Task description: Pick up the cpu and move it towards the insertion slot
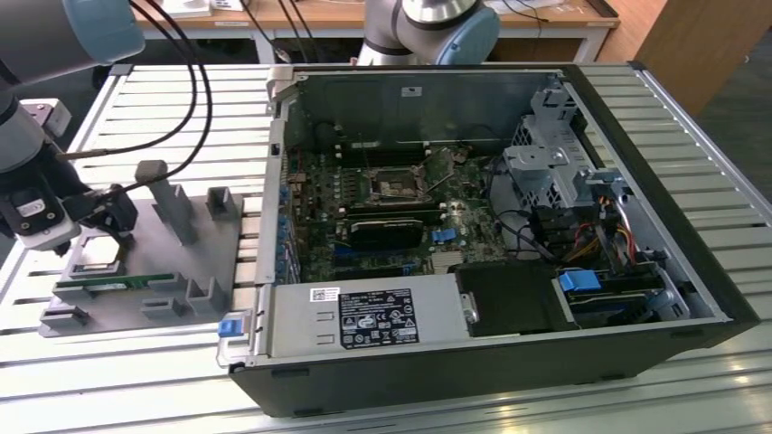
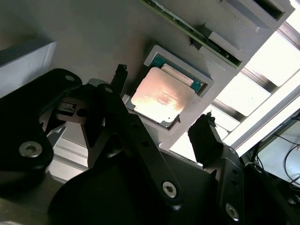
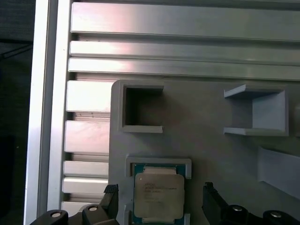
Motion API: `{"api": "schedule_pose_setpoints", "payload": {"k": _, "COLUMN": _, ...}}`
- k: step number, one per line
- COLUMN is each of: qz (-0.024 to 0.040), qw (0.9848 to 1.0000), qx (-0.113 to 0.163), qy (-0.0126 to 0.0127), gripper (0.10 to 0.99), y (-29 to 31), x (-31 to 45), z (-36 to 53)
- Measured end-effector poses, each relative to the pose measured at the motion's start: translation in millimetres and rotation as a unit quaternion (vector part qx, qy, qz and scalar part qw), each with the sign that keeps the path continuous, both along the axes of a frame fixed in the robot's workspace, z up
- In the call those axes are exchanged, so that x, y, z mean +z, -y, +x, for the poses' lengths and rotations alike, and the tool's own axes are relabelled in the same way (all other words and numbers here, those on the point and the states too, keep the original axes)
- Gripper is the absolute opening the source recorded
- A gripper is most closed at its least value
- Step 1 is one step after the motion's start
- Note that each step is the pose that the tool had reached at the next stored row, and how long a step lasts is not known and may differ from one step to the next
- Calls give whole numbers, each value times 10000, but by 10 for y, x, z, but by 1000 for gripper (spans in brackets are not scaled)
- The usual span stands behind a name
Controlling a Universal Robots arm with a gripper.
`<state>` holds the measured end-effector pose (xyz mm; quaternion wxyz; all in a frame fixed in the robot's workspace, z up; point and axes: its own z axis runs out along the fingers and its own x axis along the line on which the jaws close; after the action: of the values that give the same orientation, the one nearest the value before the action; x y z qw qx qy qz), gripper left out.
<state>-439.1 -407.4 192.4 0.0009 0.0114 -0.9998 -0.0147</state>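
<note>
In the exterior view, the gripper (image 1: 107,231) hangs low over the grey fixture plate (image 1: 181,271) at the exterior view's left, right above the cpu (image 1: 99,256). The chip lies flat on that plate, just beside the green memory stick (image 1: 115,282). The insertion slot (image 1: 395,187) sits on the board inside the open computer case (image 1: 483,371), well apart from the chip, with the case wall between them.

In the second wrist view, the cpu (image 2: 161,96) rests in its shallow pocket (image 2: 154,51), its metal top catching the light. The gripper (image 2: 161,104) is spread wide, one dark finger on each side of the chip. The fingers (image 2: 206,136) touch nothing.

In the first wrist view, the picture is the same. The cpu (image 3: 158,193) is seated in its pocket (image 3: 159,163), the gripper (image 3: 159,188) straddles it, and there is a clear gap at each fingertip (image 3: 211,197).

So this looks like the approach to the pick: lined up, no grip made, the chip not lifted. By the look of it, a clean grasp calls for the fingers to come down level with the chip's edges and close squarely on its two sides. They would need to clear the pocket rim, because the chip is thin and sits low.
</note>
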Motion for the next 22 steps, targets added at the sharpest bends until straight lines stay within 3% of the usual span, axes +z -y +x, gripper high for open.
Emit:
{"api": "schedule_pose_setpoints", "payload": {"k": 9, "qz": -41, "qw": 10000, "qx": 1, "qy": 0, "gripper": 804, "y": 3, "x": -62, "z": 0}}
{"api": "schedule_pose_setpoints", "payload": {"k": 11, "qz": -44, "qw": 10000, "qx": 1, "qy": 0, "gripper": 788, "y": 4, "x": -72, "z": -1}}
{"api": "schedule_pose_setpoints", "payload": {"k": 12, "qz": -46, "qw": 10000, "qx": 1, "qy": 0, "gripper": 722, "y": 5, "x": -75, "z": -2}}
{"api": "schedule_pose_setpoints", "payload": {"k": 19, "qz": -53, "qw": 10000, "qx": 1, "qy": 0, "gripper": 706, "y": 14, "x": -86, "z": -3}}
{"api": "schedule_pose_setpoints", "payload": {"k": 20, "qz": -54, "qw": 10000, "qx": 1, "qy": 0, "gripper": 639, "y": 14, "x": -87, "z": -3}}
{"api": "schedule_pose_setpoints", "payload": {"k": 22, "qz": -54, "qw": 10000, "qx": 2, "qy": 0, "gripper": 639, "y": 15, "x": -90, "z": -3}}
